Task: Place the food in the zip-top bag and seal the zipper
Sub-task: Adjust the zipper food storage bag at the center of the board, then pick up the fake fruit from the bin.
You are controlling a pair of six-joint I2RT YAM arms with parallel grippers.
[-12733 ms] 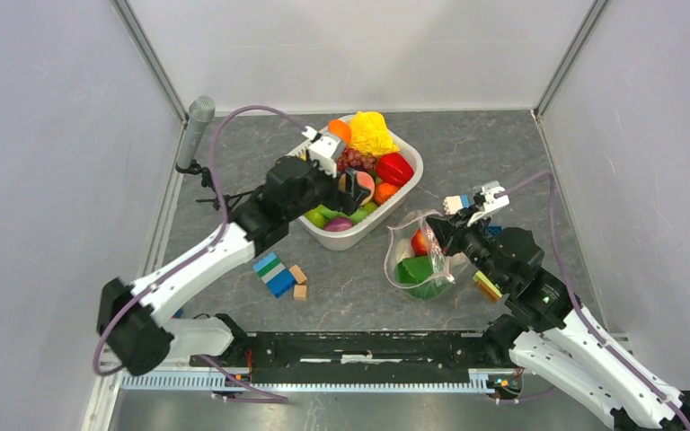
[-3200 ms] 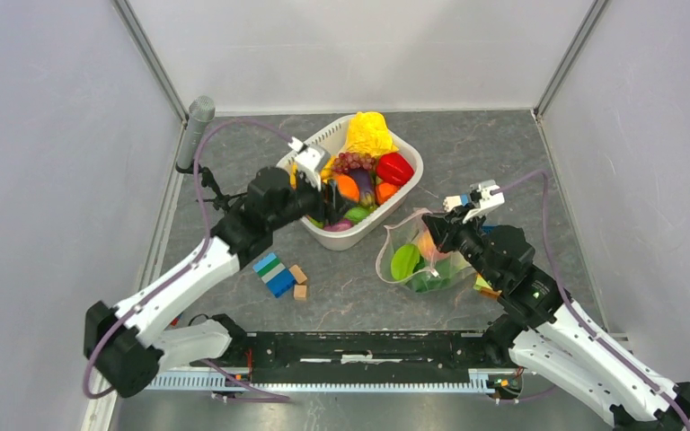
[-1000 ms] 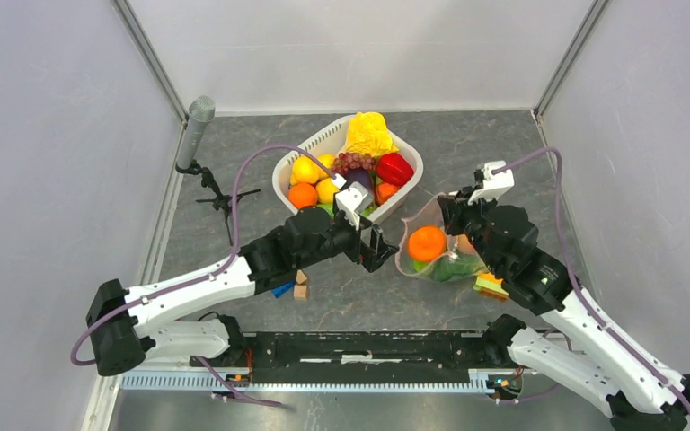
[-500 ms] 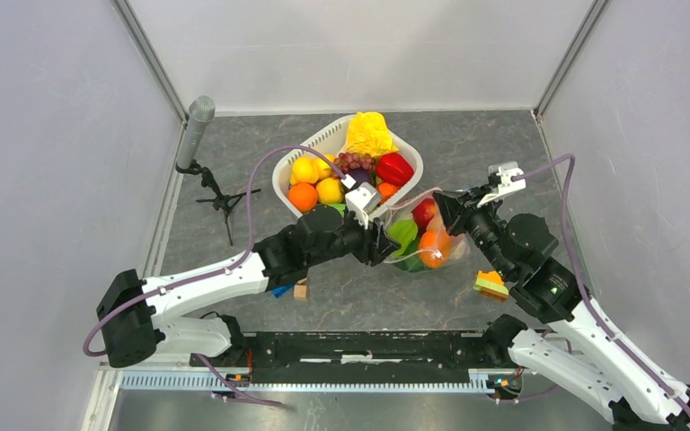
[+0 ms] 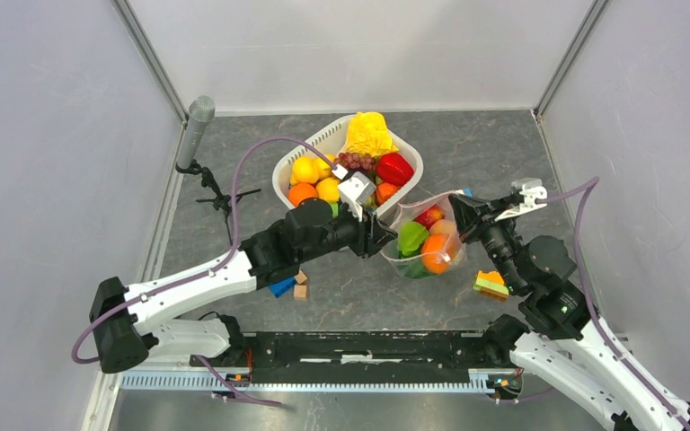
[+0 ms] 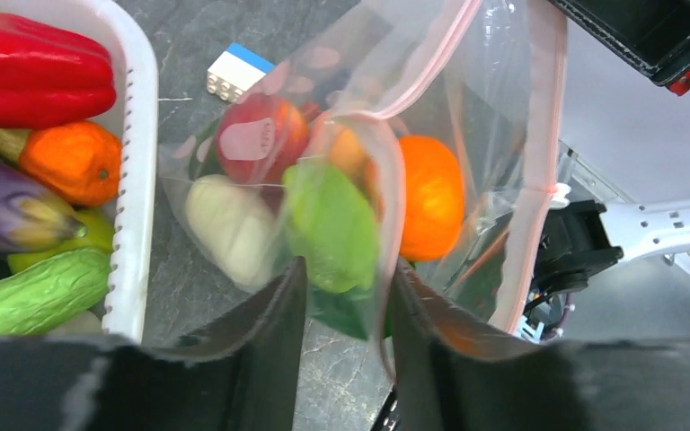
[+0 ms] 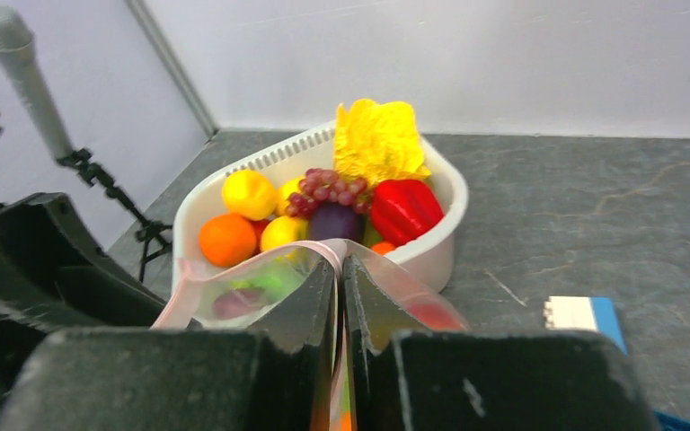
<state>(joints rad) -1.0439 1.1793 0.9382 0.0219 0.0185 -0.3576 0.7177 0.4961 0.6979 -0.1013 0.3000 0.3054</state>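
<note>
While the grey table (image 5: 503, 144) carries the white basket (image 5: 411, 180) near the middle of its far edge, the zip-top bag (image 5: 395, 260) sits just beside the basket, toward the right edge (its mouth wide open). The left gripper (image 6: 346, 269) has its jaws apart around the bag's left rim. The right gripper (image 7: 340, 265) is closed on the zipper (image 7: 189, 292). Some food (image 5: 434, 253) lies inside the bag.

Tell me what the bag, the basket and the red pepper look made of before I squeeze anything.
The bag: thin clear plastic film, glossy; it crinkles, catches glare, and the orange shows through. The basket: stiff-looking white plastic, smooth, with slotted walls. The red pepper: probably a plastic toy; even colour and shiny highlights, but hardness cannot be seen.
</note>
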